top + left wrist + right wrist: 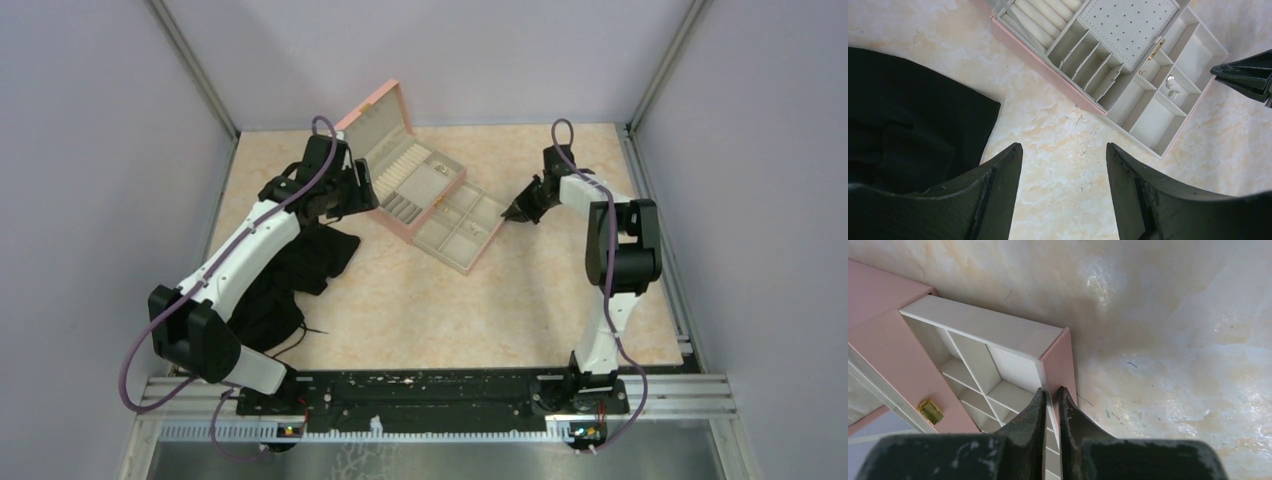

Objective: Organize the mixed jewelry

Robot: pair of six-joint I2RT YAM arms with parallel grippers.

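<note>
The pink hinged box (375, 122) stands open at the back. Its six-compartment tray (439, 255) lies in front of it on the right. In the left wrist view, two tiny silvery jewelry pieces (1171, 86) glint in the tray's (1193, 107) middle compartments. My left gripper (1063, 147) is open and empty over bare marble just left of the box (362, 195). My right gripper (1053, 390) is shut on the tray's pink right rim (1059, 360), one finger on each side of the wall. It shows at the tray's right edge in the top view (512, 212).
A crumpled black cloth (310, 262) lies left of the box, under my left arm, and fills the left of the left wrist view (903, 120). A gold clasp (930, 411) sits on the box front. Grey walls close in the table on three sides.
</note>
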